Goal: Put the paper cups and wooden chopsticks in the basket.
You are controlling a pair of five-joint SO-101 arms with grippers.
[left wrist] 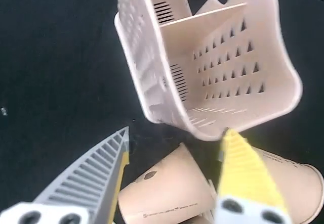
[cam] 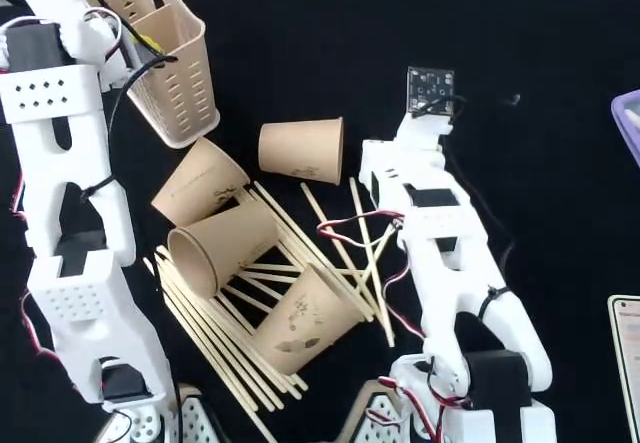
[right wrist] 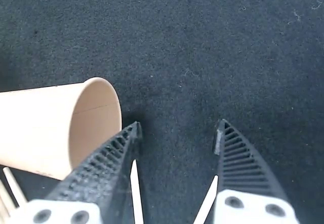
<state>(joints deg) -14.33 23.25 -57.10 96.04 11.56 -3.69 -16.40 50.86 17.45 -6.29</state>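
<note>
Left tool [left wrist: 176, 132], seen from the left wrist, stands spread wide and empty. Its tips are just short of the tipped basket [left wrist: 212, 62], whose slotted walls and inner divider show, and two paper cups [left wrist: 167, 193] lie on their sides below the tool, close against the basket's lower edge. From the right wrist, the right tool [right wrist: 177, 128] is likewise wide and holds nothing, hovering over the black surface [right wrist: 212, 42]. The lone cup [right wrist: 55, 125] lies on its side just beside one finger with its mouth turned toward the tool, and pale chopstick ends [right wrist: 134, 188] poke in between the fingers. In the high view the basket [cam: 180, 88] leans at the far left by the left arm. Four cups lie toppled mid-surface over a loose fan of wooden chopsticks [cam: 225, 338], whose long axes mostly run diagonally between the two arms. By my reading the right arm is nearer the lone cup [cam: 300, 150], whose axis points across toward the basket, while the left arm is nearer the basket itself. A purple container's edge [cam: 628, 123] and a card [cam: 625, 353] sit at the right margin.
</note>
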